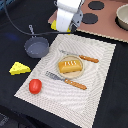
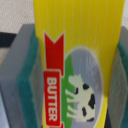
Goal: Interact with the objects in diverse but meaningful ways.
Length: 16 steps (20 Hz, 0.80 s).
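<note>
The butter block looks like smooth, glossy printed plastic; the gripper pads seem matt teal rubber; the saucepan is dull grey; the placemat looks woven cloth; fork and knife handles are wood.

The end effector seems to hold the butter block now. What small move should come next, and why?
Probably carry the lifted butter block on a little, then set it down. In the wrist view it sits between the green pads of the end effector, which looks closed on it. In the exterior view the block is held well above the table, so it can now be moved and put down.
</note>
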{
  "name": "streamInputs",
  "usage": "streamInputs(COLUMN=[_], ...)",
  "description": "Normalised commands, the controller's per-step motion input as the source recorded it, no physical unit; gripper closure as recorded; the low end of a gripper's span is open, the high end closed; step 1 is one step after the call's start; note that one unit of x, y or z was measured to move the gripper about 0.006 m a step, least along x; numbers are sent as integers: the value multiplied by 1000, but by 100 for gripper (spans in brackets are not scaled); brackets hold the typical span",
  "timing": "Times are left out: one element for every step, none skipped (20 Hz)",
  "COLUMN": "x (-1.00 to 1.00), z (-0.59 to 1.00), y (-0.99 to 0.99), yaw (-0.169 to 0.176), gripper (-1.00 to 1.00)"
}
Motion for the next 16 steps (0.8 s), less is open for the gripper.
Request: streamInputs(x=[-540,-520,-471,-377,-286,-229,-226,-197,-254,-309,-426,-483,-549,-611,-640,-617], z=[-103,-120,-140,-154,-129,-106,-169,-154,-180,-246,-289,-309,-291,-286,-286,-297], y=[537,517,486,434,380,309,286,280,231,154,120,146,171,169,197,243], yaw=[0,0,0,0,0,0,0,0,0,0,0,0,0,0,0,0], gripper=[100,100,100,100,100,100,100,100,100,100,100,100,100,100,100,100])
